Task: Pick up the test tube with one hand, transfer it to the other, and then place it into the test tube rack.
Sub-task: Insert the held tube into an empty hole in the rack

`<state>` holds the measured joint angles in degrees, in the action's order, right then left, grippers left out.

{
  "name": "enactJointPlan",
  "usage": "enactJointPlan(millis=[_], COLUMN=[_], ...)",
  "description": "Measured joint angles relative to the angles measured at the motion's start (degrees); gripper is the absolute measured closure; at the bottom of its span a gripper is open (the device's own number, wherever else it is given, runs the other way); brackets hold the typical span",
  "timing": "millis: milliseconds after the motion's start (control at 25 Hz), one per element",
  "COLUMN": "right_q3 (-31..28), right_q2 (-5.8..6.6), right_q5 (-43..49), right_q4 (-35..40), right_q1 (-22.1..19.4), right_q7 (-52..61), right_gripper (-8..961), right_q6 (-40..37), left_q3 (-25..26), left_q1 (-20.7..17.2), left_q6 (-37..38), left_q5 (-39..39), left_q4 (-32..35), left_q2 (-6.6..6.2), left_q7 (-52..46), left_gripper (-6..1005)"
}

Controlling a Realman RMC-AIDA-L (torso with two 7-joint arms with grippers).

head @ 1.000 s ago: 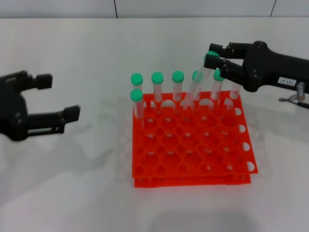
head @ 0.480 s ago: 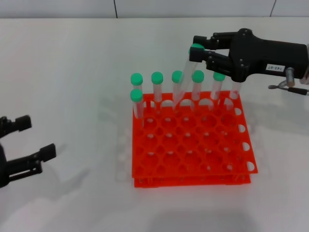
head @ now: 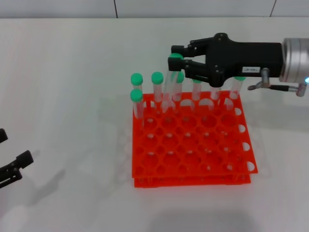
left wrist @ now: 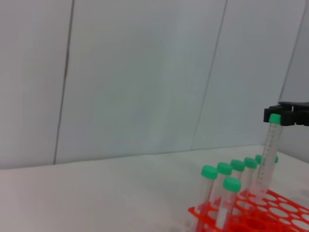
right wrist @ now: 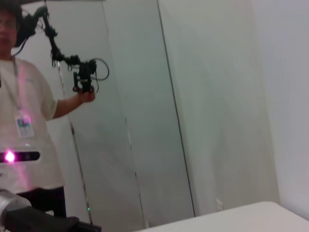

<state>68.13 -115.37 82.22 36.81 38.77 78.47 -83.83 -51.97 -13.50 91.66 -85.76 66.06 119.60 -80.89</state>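
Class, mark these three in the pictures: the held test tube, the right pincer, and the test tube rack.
held test tube (head: 170,89): head view, on its clear body below the cap.
right pincer (head: 176,53): head view, between its fingertips at the green cap.
test tube rack (head: 193,181): head view, on its front wall.

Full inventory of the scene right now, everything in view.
test tube rack: one, orange-red, table centre.
racked tubes: about seven, clear with green caps, rack's far side; some partly behind the gripper.
test tube: one, clear, green cap, tilted over the rack's far row.
table: one, white.
person: one, white shirt, background of right wrist view.
right gripper: black, shut on the test tube's cap end.
left gripper: black, open, near left of the head view.
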Motion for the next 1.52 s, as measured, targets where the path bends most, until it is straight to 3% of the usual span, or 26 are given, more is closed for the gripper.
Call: enactJointPlan(millis=[600,1520], right_q3=[7.02,11.67], right_q2=[-0.51,-0.65], right_q5=[-0.51,-0.87], right_q4=[1.77,3.25], right_q1=[1.46,2.18], right_q7=[0.35,0.44], right_gripper=[704,704], right_q6=[6.35,11.32], left_q3=[1.65,2.39], left_q1=[0.37,3.44], left_q6=[-0.56,-0.47], left_q5=[-2.99,-3.80], left_q4=[-3.31,-4.84], left_q2=[-0.10,-0.25], left_q7=[1.80,1.55], left_gripper=[107,107])
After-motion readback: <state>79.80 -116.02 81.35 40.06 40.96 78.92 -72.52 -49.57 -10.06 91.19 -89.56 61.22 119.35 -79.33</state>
